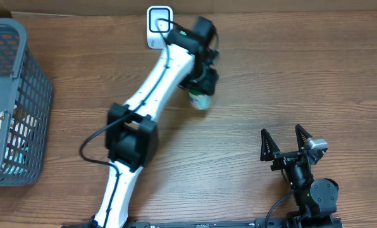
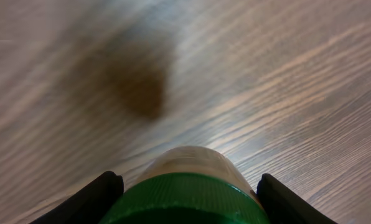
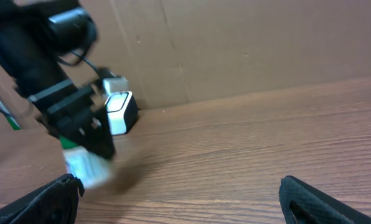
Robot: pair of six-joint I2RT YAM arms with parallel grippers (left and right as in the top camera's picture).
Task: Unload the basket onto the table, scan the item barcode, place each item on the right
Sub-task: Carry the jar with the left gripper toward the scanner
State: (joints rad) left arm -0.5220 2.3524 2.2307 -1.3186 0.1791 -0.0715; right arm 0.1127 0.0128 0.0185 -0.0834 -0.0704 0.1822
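Note:
The item is a small pale bottle (image 1: pixel 200 100) with a green cap (image 2: pixel 185 198). My left gripper (image 1: pixel 198 85) is shut on it at the cap end, one black finger (image 2: pixel 93 200) on each side. The bottle hangs a little above the wooden table, its body pointing down, just right of the white barcode scanner (image 1: pixel 158 25). In the right wrist view the bottle (image 3: pixel 86 165) is blurred under the left gripper (image 3: pixel 79 134), with the scanner (image 3: pixel 119 111) behind it. No barcode shows. My right gripper (image 1: pixel 287 147) stands open and apart at the lower right, with nothing between its fingers (image 3: pixel 55 198).
A grey plastic basket (image 1: pixel 35 95) holding several packaged goods stands at the left edge. A cardboard wall (image 3: pixel 248 43) runs along the back of the table. The left arm (image 1: pixel 144 101) stretches diagonally across the middle.

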